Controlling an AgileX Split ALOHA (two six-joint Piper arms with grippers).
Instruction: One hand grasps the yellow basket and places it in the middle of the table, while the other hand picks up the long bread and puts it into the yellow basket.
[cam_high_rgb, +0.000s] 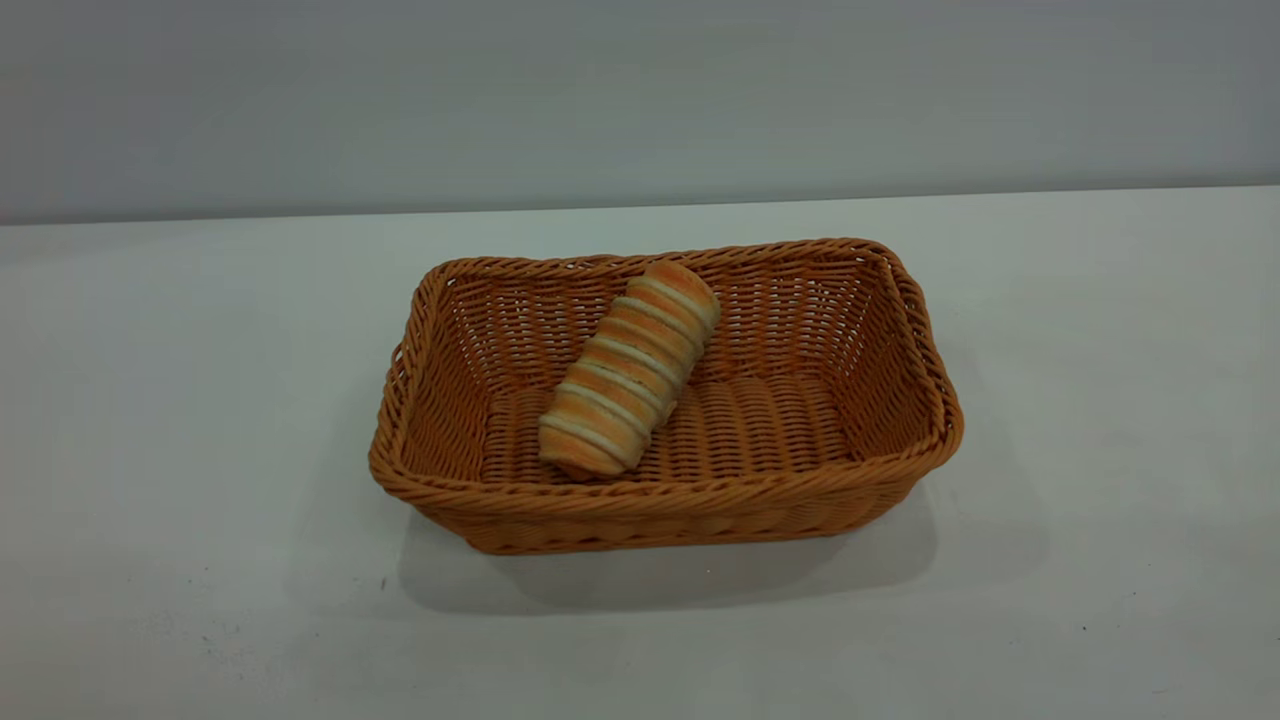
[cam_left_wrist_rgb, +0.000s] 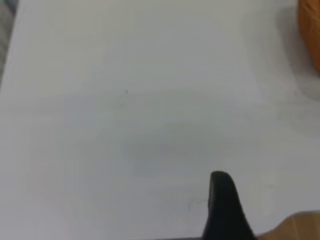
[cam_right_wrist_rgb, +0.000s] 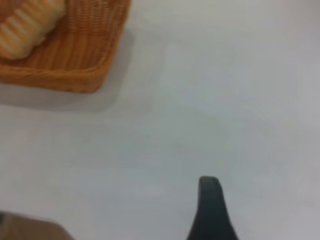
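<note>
The yellow basket (cam_high_rgb: 660, 495) stands in the middle of the white table (cam_high_rgb: 180, 400). The long bread (cam_high_rgb: 630, 370) lies inside it, one end on the basket floor and the other leaning up against the far wall. Neither gripper shows in the exterior view. In the left wrist view only a black part of my left gripper (cam_left_wrist_rgb: 222, 210) shows, over bare table, with a corner of the basket (cam_left_wrist_rgb: 311, 35) far off. In the right wrist view a black part of my right gripper (cam_right_wrist_rgb: 210, 210) shows over bare table, away from the basket (cam_right_wrist_rgb: 75, 65) and the bread (cam_right_wrist_rgb: 27, 25). Neither gripper holds anything.
A grey wall runs behind the table's far edge (cam_high_rgb: 640, 205). A blurred tan shape (cam_left_wrist_rgb: 295, 227) sits next to the left gripper, and a brownish one (cam_right_wrist_rgb: 25, 227) at the edge of the right wrist view.
</note>
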